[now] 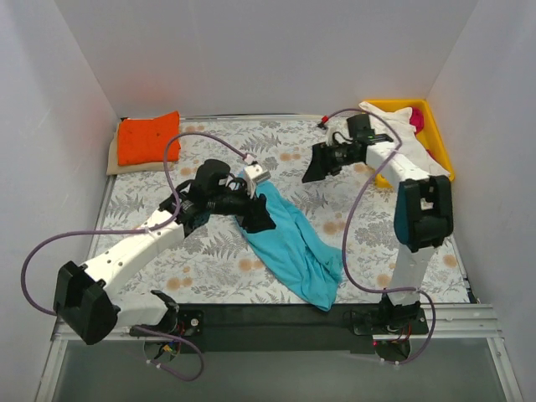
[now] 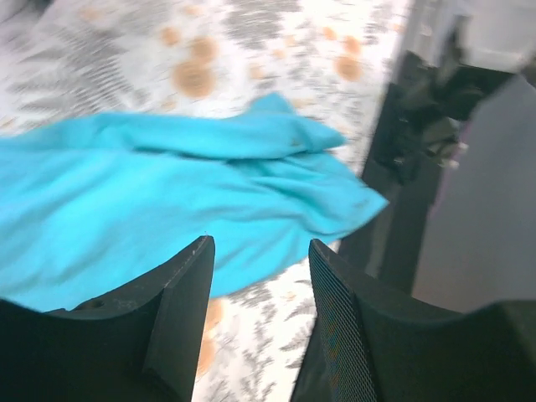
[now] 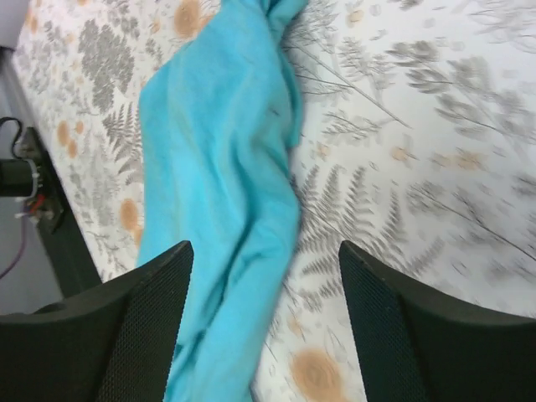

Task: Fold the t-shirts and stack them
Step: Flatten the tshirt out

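My left jaws are partly open with nothing pinched between them. The teal t-shirt [image 1: 295, 249] lies on the desk [image 1: 209, 276] just under and ahead of them. It is unfolded and rumpled into a long, loose strip with soft ridges running along it. One end sits bunched at the left jaws and the rest trails away on a slant toward the arm bases. In the left wrist view the cloth fills the space beyond the fingertips [image 2: 198, 251], though the picture is blurred.

My right jaws are also open and grip nothing. They hang over the floral desk cover, a little apart from the shirt's bunched end, and in their wrist view the teal strip runs down between the two fingers.

The orange t-shirt [image 1: 148, 137] lies folded flat, well off beyond the left jaws. A white t-shirt [image 1: 390, 117] and a magenta one [image 1: 416, 122] sit heaped in the yellow tray [image 1: 439, 144] behind the right jaws.
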`<state>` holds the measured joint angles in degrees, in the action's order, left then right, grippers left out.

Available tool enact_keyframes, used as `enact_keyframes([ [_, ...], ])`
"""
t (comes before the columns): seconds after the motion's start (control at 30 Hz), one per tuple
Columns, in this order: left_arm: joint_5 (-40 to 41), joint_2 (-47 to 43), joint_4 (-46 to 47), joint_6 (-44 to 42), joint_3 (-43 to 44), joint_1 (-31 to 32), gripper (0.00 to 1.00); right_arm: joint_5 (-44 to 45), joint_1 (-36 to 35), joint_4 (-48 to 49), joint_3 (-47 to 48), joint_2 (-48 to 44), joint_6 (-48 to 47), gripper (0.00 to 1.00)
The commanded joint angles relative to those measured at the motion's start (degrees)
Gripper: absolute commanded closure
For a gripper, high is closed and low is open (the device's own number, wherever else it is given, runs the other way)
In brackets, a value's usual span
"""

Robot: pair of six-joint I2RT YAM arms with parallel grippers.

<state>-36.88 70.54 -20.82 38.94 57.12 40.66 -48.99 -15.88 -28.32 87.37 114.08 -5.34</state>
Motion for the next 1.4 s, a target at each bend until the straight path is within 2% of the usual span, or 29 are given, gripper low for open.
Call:
enact_keyframes([
  [0.0, 0.4, 4.9, -5.3, 0.5, 0.4, -6.2, 0.54, 6.5, 2.3, -10.0, -3.0, -9.7, -10.0, 0.36],
  [0.03, 0.2, 6.5, -4.8, 1.0, 0.9, -10.2, 0.54, 8.5, 2.4, -14.2, -4.3, -11.8, -12.8, 0.40],
  [0.13, 3.3, 14.8, -4.9, 1.1, 5.3, -15.8, 0.55, 11.7, 2.3, -23.3, -9.1, -13.6, -17.0, 0.47],
  [0.17, 4.1, 16.8, -5.2, 0.7, 6.6, -16.7, 0.55, 12.7, 2.3, -25.3, -10.3, -14.6, -19.9, 0.52],
  [0.27, 6.1, 21.4, -4.8, -0.1, 9.6, -18.6, 0.56, 16.5, 2.4, -33.2, -15.1, -16.3, -25.4, 0.56],
  [0.4, 8.1, 24.2, -2.6, 0.1, 9.9, -19.4, 0.56, 16.2, 2.3, -42.1, -19.3, -15.7, -32.0, 0.55],
  [0.63, 12.4, 28.9, -0.8, 1.2, 12.4, -20.3, 0.55, 17.4, -0.8, -43.7, -24.7, -15.5, -34.6, 0.46],
  [0.7, 12.9, 30.4, -0.5, 1.3, 13.6, -20.5, 0.55, 16.9, -1.5, -43.8, -25.8, -14.4, -35.7, 0.46],
  [1.0, 12.9, 33.0, 0.5, 2.1, 16.7, -22.0, 0.55, 14.7, -5.5, -41.6, -28.5, -10.1, -36.9, 0.55],
  [1.03, 12.8, 33.0, 0.7, 2.1, 16.7, -22.1, 0.55, 14.8, -5.6, -41.2, -28.6, -9.8, -36.7, 0.58],
  [1.3, 13.2, 35.9, 3.0, 1.8, 16.9, -22.4, 0.55, 14.4, -7.5, -41.0, -29.9, -10.4, -37.3, 0.58],
  [1.37, 12.9, 36.9, 3.2, 2.1, 17.1, -22.5, 0.55, 14.4, -7.8, -40.9, -29.7, -10.3, -37.2, 0.64],
])
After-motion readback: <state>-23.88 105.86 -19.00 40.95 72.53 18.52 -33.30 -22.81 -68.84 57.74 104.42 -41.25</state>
